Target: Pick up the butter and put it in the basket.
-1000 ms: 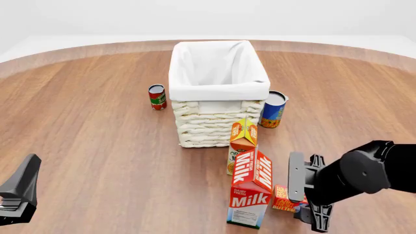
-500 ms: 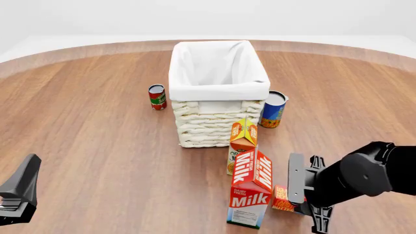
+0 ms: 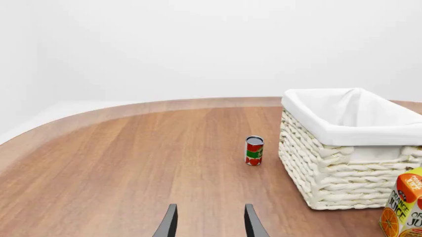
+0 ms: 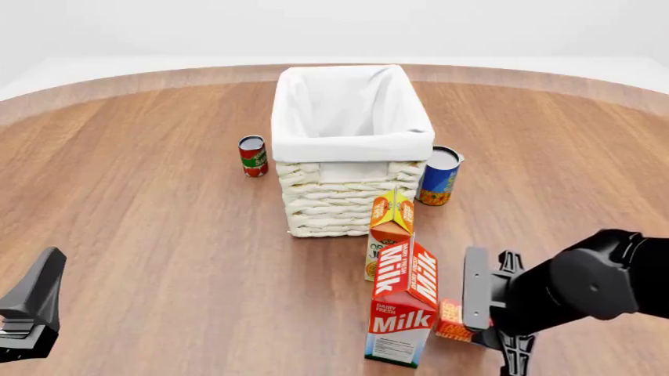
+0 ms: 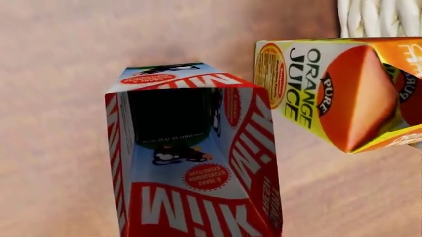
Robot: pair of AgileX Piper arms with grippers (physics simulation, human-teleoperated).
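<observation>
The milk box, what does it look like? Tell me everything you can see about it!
The milk carton is a tall box, red and white, with "Milk" in big letters and a sloped, peaked top. It looks like printed cardboard. It stands upright on the wooden table, in front of the orange juice carton. The little butter box and the right gripper are close on its right; whether they touch it, I cannot tell.

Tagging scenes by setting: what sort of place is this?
Likely a simulated tabletop grocery setup: bare round wooden table, blank white backdrop, and a cream wicker basket beside a red-and-white milk carton.
</observation>
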